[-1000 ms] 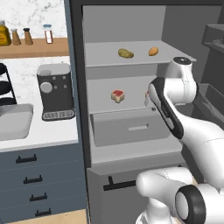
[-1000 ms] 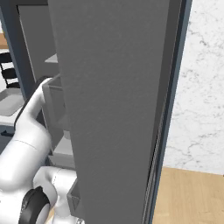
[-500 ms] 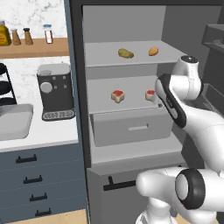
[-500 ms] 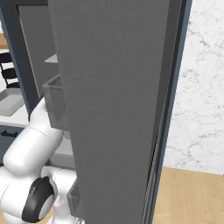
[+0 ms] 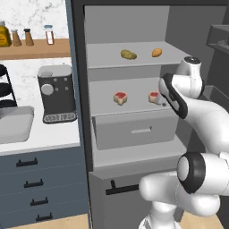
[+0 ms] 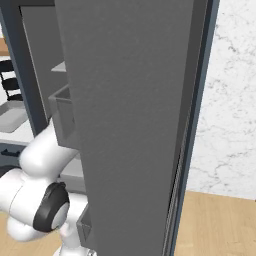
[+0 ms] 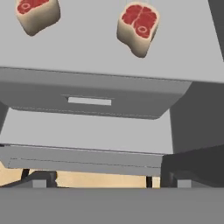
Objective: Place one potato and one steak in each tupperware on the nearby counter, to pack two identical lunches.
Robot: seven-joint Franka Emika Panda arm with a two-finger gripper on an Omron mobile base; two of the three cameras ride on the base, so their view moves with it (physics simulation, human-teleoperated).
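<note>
Arm raised, open claw below steak

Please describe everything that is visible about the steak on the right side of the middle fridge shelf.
The right steak is a thick raw cut: red top face with pale marbling and a small round bone, and a tan band of fat around its side. It lies flat on the grey middle shelf of the open fridge, apart from the other steak to its left. In the left base view the white arm partly hides it. Nothing grips it.
</note>
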